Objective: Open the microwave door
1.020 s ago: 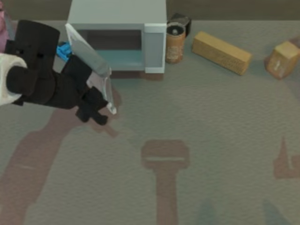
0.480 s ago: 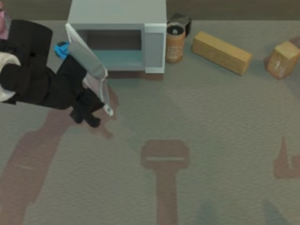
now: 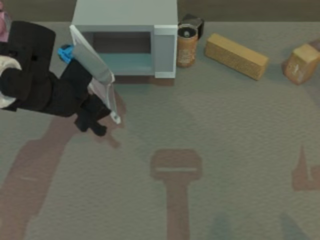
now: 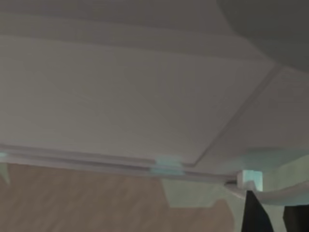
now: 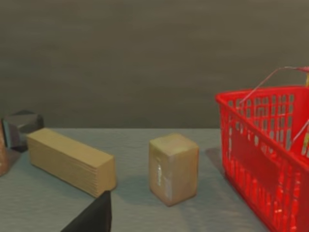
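Microwave (image 3: 125, 15) sits at table's far edge, cut off by top view's upper border. Microwave door (image 3: 95, 75) swung out to the left, cavity exposed. Left gripper (image 3: 97, 117) at door's free edge, by the handle; can't tell if jaws grip it, arm hides contact. Left wrist view: mostly door panel close up. Right gripper unseen in top view; right wrist view alone shows red basket (image 5: 270, 145), plus tan box (image 5: 173, 168).
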